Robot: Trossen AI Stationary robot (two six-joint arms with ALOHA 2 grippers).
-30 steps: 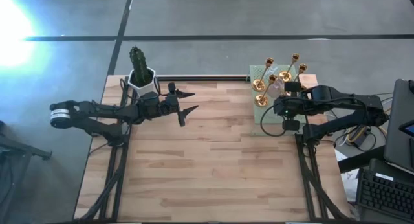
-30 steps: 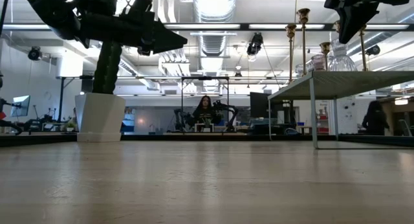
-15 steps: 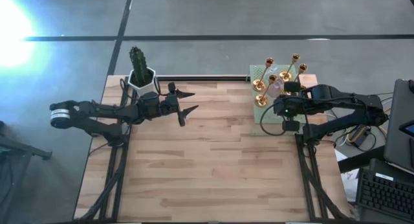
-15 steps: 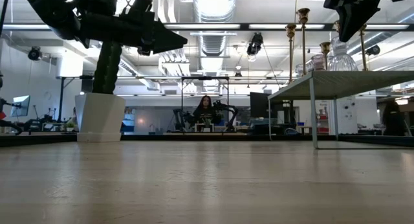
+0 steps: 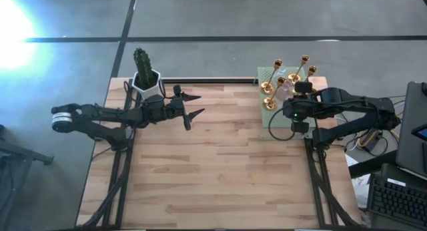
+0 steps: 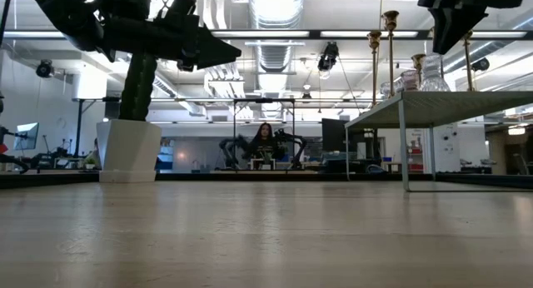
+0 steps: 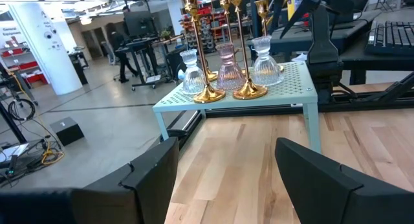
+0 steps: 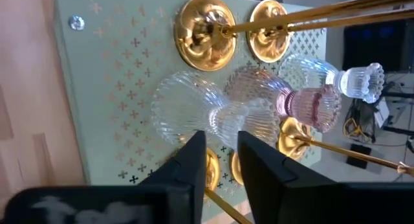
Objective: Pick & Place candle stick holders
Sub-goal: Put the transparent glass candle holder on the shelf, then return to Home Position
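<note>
Several gold candle stick holders [image 5: 277, 64] stand by their round bases on a pale green perforated stand [image 5: 267, 124] at the table's far right. Two clear glass holders [image 7: 193, 75] and a pinkish one [image 7: 228, 68] stand among them. My right gripper [image 5: 288, 111] hovers above the stand and points down. Its fingers are narrowly apart, just beside a clear glass holder [image 8: 194, 111], and touch nothing. My left gripper [image 5: 193, 105] is open and empty above the table's far left, facing the stand.
A white pot with a green cactus [image 5: 145, 79] stands at the far left corner, just behind my left arm. The stand is raised on thin legs [image 6: 404, 155]. The bare wooden table top [image 5: 220, 164] spreads between the arms and toward the near edge.
My right gripper has crept slightly toward the table's far edge above the stand.
</note>
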